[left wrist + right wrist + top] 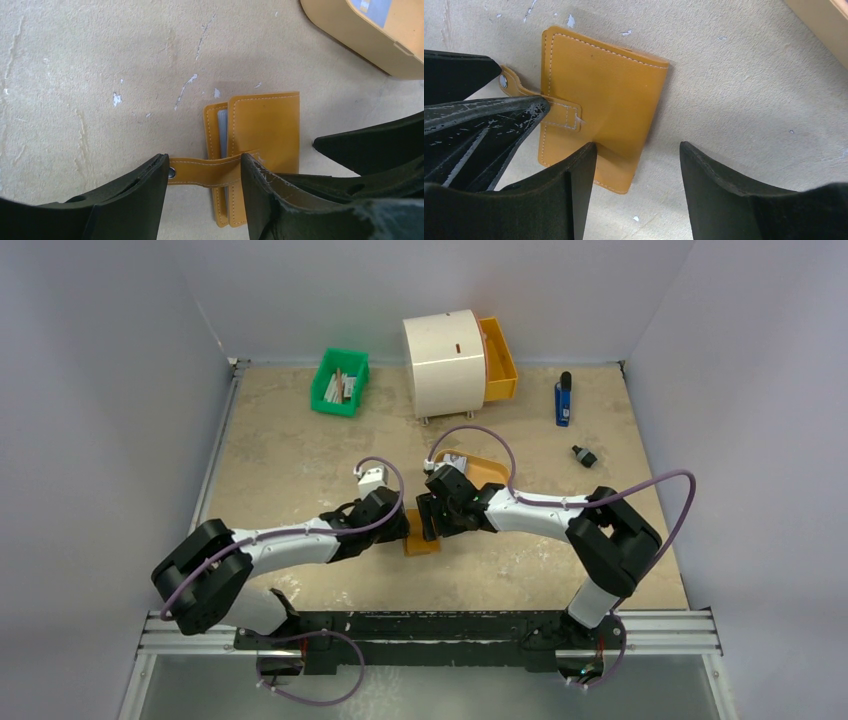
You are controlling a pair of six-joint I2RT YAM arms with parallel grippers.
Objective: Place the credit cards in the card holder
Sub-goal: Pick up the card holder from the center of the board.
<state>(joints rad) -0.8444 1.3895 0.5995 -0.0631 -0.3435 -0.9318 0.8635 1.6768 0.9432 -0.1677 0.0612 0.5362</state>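
The card holder (421, 544) is a closed orange-tan wallet lying flat on the table between my two grippers. In the left wrist view it (264, 127) shows a pale blue-grey lining at its edge, and its snap strap (205, 171) hangs loose. My left gripper (205, 172) is open, with the strap lying across the gap between its fingers. My right gripper (639, 150) is open; its left fingertip (586, 152) rests on the wallet (599, 95) and its other finger is over bare table. A pale blue credit card (374, 7) lies in the oval orange tray (360, 37).
The oval orange tray (487, 469) sits just behind the right gripper (434, 524). A white round cabinet (443, 362) with an open orange drawer (499, 360) stands at the back. A green bin (340, 381), a blue object (563, 400) and a small black object (584, 455) are farther off.
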